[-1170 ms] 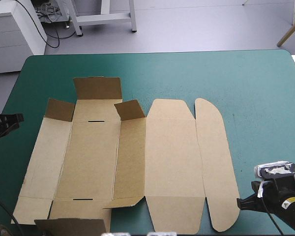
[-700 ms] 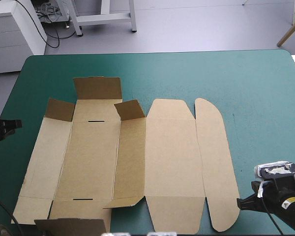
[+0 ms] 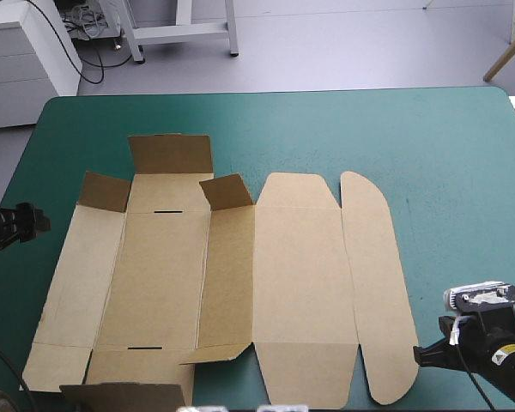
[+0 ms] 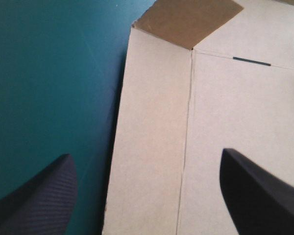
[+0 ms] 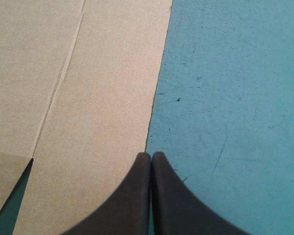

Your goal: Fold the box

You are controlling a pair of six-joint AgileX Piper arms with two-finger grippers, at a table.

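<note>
The brown box (image 3: 232, 275) lies as a cut sheet spread flat on the teal-green cover, its rounded lid panels to the right. Small flaps stand raised at its far left (image 3: 103, 190), its far middle (image 3: 227, 190) and its near left corner (image 3: 124, 396). My left gripper (image 3: 30, 219) is at the table's left edge, just short of the sheet, its black fingers (image 4: 39, 196) open. The box's left side panel (image 4: 152, 147) lies ahead of and between them. My right gripper (image 3: 421, 354) is shut beside the lid's near right end, its tip (image 5: 151, 155) at the board's edge (image 5: 159, 93).
Teal-green cover (image 3: 446, 172) stretches from the box to the table's right edge and to its far edge (image 3: 266, 93). The sheet's near flaps reach the table's front edge (image 3: 309, 402).
My left gripper's fingers have gone from shut to open, and it has edged slightly toward the box. The right gripper and the sheet have not moved.
</note>
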